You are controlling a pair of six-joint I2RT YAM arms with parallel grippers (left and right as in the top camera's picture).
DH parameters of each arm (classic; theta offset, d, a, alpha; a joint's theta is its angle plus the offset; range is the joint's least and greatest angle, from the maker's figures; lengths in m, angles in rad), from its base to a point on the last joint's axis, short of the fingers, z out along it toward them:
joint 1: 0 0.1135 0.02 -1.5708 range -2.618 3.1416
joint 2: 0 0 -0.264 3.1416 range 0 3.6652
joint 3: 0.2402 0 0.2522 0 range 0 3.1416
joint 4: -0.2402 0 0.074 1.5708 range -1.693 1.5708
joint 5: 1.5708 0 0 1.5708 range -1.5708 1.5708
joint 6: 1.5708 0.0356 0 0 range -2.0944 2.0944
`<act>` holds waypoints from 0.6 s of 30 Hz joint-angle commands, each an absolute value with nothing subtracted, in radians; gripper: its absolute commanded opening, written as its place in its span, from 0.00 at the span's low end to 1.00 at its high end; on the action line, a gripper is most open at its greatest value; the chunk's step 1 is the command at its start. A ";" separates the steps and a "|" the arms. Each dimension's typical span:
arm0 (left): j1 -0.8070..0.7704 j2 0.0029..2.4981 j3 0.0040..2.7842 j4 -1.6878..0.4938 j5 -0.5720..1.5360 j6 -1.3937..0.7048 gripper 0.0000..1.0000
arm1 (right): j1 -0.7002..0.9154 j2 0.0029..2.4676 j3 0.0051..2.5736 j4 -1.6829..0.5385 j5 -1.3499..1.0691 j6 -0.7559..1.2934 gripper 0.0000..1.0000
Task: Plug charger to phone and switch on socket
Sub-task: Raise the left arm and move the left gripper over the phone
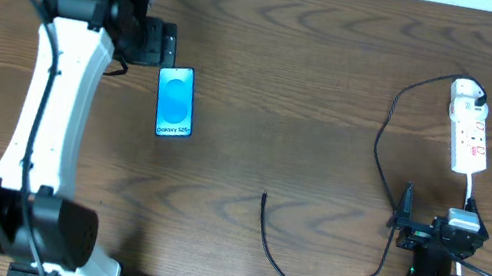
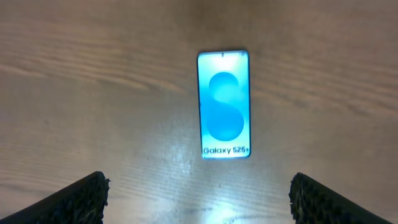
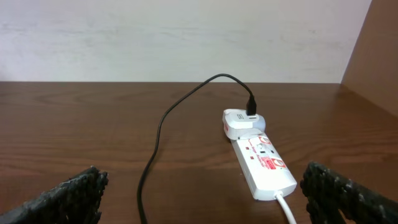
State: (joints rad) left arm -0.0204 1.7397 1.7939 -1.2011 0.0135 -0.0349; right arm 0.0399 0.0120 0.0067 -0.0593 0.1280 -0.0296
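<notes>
The phone (image 1: 175,101) lies flat on the table (image 1: 315,89), screen up and lit, just in front of the left end effector (image 2: 199,182), which is spread wide and holds nothing. The socket (image 1: 468,137) lies at the far right. The charger (image 1: 378,146) has its white plug seated in the socket's far end and loops across the table, its small tip lying free, well apart from the phone. The right end effector (image 3: 204,171) faces the socket, also spread and empty.
</notes>
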 commanded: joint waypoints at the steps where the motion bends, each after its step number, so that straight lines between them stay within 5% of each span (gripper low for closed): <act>1: -0.017 1.792 1.814 -1.228 0.019 -0.054 0.93 | 0.052 0.006 0.006 -0.063 0.136 -0.015 0.99; 17: -0.017 1.817 1.810 -1.226 0.019 -0.054 0.92 | 0.052 0.006 0.006 -0.063 0.136 -0.015 0.99; 18: -0.017 1.817 1.810 -1.226 0.019 -0.054 0.76 | 0.052 0.006 0.006 -0.063 0.136 -0.015 0.99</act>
State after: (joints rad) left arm -0.0204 1.8145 1.7939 -1.2236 0.0174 -0.0486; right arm 0.0399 0.0120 0.0067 -0.0593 0.1284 -0.0296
